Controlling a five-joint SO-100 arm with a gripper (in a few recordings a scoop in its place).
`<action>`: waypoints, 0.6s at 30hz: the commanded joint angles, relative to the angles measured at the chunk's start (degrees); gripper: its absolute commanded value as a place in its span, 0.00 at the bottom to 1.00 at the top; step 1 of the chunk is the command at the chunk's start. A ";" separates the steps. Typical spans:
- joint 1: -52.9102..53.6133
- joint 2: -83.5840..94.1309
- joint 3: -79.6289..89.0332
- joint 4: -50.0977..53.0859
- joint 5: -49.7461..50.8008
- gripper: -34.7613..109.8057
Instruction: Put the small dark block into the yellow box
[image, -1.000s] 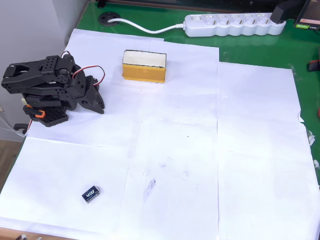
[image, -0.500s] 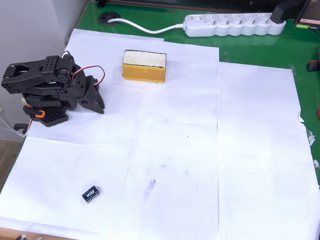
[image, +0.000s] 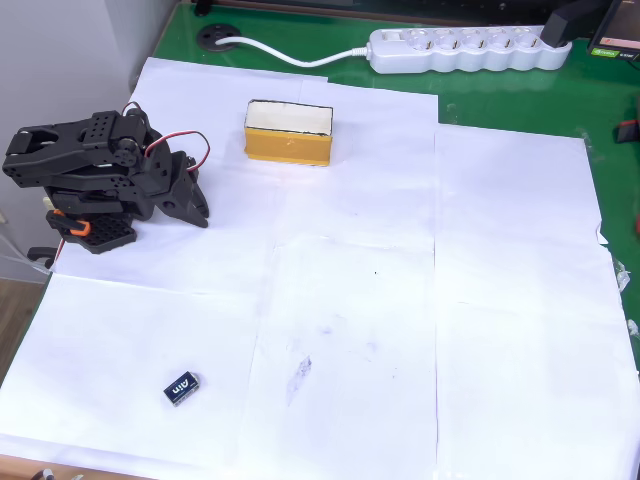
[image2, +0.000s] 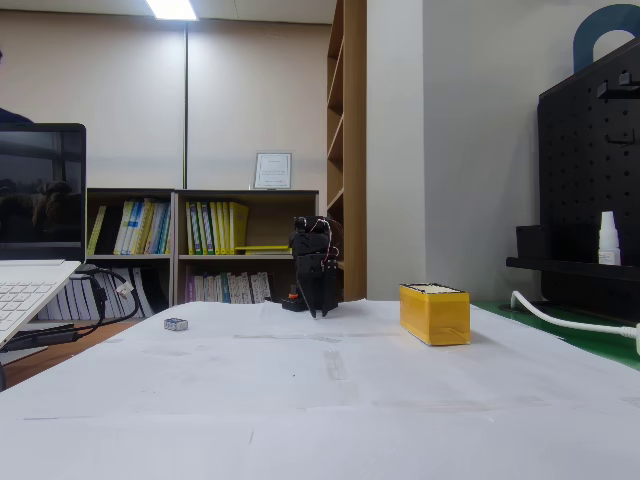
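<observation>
My end effector (image: 192, 205) hung folded in against my base, tips pointing down at the paper, fingers together and holding nothing as far as the overhead view showed; in the fixed view (image2: 322, 300) it was a dark shape too small to read. Over the last second nothing had changed: my arm sat in the same tucked pose and neither task thing had shifted. I judged from that stillness that the task had not begun, with the reach yet to come.

The box (image: 289, 132) stood near me on the surface (image: 500, 300), toward the far edge in the overhead view, its pale top facing up; the fixed view (image2: 434, 313) showed its yellow side. The block (image: 182, 387) lay flat on the paper well apart from both me and the box, close to the near edge, a tiny speck (image2: 176, 324) in the fixed view. A power strip (image: 460, 48) lay beyond the paper.
</observation>
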 joint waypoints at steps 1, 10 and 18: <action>0.09 -0.79 1.14 5.45 -0.35 0.24; 0.53 -0.79 1.14 5.36 -0.70 0.25; 2.81 8.53 1.93 -3.87 -8.53 0.26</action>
